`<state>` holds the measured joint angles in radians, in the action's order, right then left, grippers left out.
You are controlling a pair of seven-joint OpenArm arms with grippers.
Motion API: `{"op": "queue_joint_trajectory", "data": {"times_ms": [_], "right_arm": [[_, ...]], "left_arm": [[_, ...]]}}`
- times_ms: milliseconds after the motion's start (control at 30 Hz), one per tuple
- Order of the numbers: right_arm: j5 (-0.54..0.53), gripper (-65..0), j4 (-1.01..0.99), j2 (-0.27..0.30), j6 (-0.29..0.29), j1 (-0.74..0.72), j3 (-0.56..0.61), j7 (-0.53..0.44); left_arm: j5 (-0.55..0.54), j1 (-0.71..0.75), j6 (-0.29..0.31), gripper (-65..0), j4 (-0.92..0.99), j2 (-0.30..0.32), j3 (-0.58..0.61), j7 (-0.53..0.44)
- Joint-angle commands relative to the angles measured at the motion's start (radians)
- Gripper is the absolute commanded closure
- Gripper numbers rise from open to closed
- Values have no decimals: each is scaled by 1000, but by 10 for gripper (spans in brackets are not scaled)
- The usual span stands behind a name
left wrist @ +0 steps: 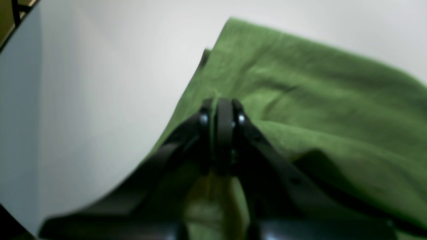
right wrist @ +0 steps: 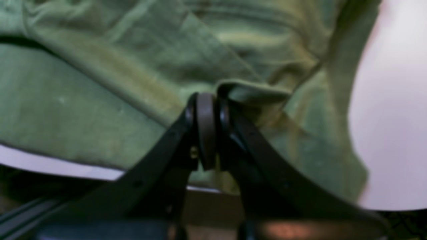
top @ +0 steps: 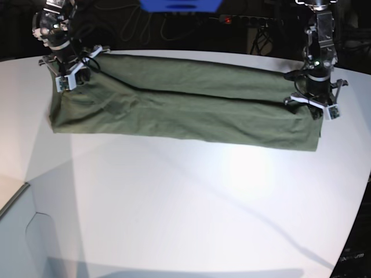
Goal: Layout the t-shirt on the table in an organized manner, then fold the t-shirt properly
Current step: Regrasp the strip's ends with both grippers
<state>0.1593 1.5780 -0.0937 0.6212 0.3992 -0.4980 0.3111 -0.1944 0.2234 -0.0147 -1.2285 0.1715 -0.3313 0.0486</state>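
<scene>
The olive-green t-shirt (top: 185,107) hangs stretched in a long band across the far part of the white table (top: 174,202). My left gripper (top: 312,105) is shut on the t-shirt's right end; in the left wrist view the closed fingertips (left wrist: 223,110) pinch the green cloth (left wrist: 317,110). My right gripper (top: 65,78) is shut on the t-shirt's left end; in the right wrist view its fingertips (right wrist: 206,100) clamp a fold of cloth (right wrist: 100,100). The lower edge of the t-shirt touches the table. The white printed mark is hidden.
A blue object (top: 179,4) and dark cables (top: 249,29) lie behind the table's far edge. The table's curved edge runs at the lower left (top: 14,200) and at the right (top: 359,220). Bare white tabletop (left wrist: 100,100) lies beside the shirt.
</scene>
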Motion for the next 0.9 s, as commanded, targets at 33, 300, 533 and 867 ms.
{"op": "queue_joint_trajectory", "data": {"times_ms": [33,300,533,867], "right_arm": [[-10,0,8,22,13,-4,-3,-19],[-7,-107,-4,30,13,-6,-3,-13],[-8,-306,2,25,13,-26,-75,-17],[-7,-314,-4,25,13,-41,-78,-13]], "left_arm": [[2,-11,-1,-1,-10,10,-2,-22],[2,-2,-4,-203,-12,12,-2,-19],[2,20,-9,-325,-21,18,-18,-19],[2,9,-1,-327,8,10,-94,-19]]}}
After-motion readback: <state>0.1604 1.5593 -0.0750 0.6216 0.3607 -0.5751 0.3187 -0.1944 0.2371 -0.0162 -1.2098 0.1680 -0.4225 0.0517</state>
